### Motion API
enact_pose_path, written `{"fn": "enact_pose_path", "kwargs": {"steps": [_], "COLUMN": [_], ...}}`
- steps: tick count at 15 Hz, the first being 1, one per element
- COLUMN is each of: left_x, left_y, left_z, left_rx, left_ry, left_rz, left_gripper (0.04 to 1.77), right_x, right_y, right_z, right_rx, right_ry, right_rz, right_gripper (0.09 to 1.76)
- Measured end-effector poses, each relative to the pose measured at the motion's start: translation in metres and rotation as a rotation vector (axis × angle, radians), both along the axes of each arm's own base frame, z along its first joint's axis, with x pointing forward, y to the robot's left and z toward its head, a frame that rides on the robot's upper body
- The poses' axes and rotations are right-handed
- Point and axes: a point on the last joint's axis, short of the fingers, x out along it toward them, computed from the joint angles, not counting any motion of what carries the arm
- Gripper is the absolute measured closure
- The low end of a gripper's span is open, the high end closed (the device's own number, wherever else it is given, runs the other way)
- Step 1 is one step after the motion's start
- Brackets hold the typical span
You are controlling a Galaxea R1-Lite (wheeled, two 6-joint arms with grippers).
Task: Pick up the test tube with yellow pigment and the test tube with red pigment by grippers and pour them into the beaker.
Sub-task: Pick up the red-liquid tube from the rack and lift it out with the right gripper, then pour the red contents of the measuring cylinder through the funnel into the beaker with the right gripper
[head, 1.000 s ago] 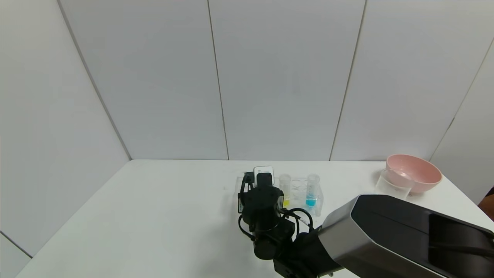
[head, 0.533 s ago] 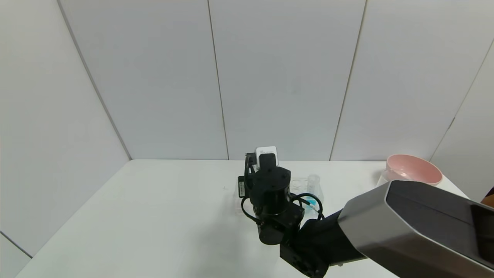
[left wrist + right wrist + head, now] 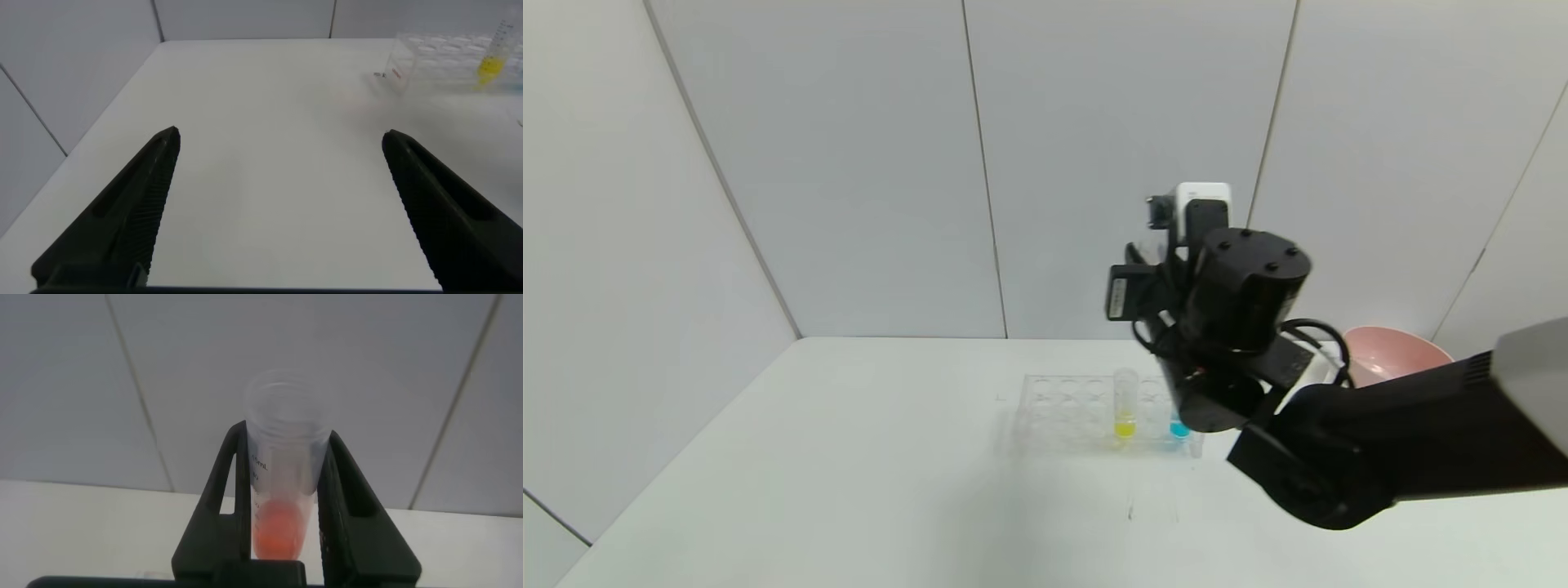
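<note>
My right gripper [image 3: 286, 434] is shut on the test tube with red pigment [image 3: 280, 518], which stands upright between the fingers with orange-red liquid at its bottom. In the head view this gripper [image 3: 1168, 245] is raised high above the clear rack [image 3: 1062, 400], and the wrist hides the tube. The test tube with yellow pigment [image 3: 1125, 406] stands in the rack and also shows in the left wrist view [image 3: 490, 64]. The beaker is hidden behind my right arm. My left gripper [image 3: 279, 139] is open and empty, well above the bare table, left of the rack [image 3: 437, 53].
A tube with blue liquid [image 3: 1178, 429] stands in the rack to the right of the yellow one. A pink bowl [image 3: 1401, 353] sits at the table's back right, partly behind my right arm. White wall panels close in the table at the back and sides.
My right gripper has lifted the red tube out of the rack and moved up and to the right. The yellow tube and the rack are uncovered now.
</note>
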Motion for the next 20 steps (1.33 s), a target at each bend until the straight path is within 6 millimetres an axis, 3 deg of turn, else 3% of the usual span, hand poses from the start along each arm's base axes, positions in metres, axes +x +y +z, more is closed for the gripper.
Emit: {"fn": "enact_pose_path", "kwargs": {"steps": [3, 7, 10, 13, 16, 20], "left_x": [0.000, 0.000, 0.000, 0.000, 0.000, 0.000], "left_y": [0.000, 0.000, 0.000, 0.000, 0.000, 0.000], "left_z": [0.000, 0.000, 0.000, 0.000, 0.000, 0.000], "left_rx": [0.000, 0.000, 0.000, 0.000, 0.000, 0.000], "left_ry": [0.000, 0.000, 0.000, 0.000, 0.000, 0.000], "left_rz": [0.000, 0.000, 0.000, 0.000, 0.000, 0.000], "left_gripper": [0.05, 0.05, 0.05, 0.05, 0.05, 0.05], "right_x": [0.005, -0.008, -0.021, -0.028, -0.026, -0.013], "right_y": [-0.078, -0.182, -0.253, -0.311, -0.345, -0.356], "right_z": [0.005, -0.003, -0.006, -0.012, -0.026, -0.045], "right_rx": [-0.039, -0.096, -0.180, -0.347, -0.582, -0.834], "right_ry": [0.023, 0.061, 0.029, 0.006, 0.021, 0.052], "right_rz": [-0.094, -0.119, -0.116, -0.067, -0.041, -0.054], "right_gripper": [1.32, 1.32, 1.32, 1.32, 1.32, 1.32]}}
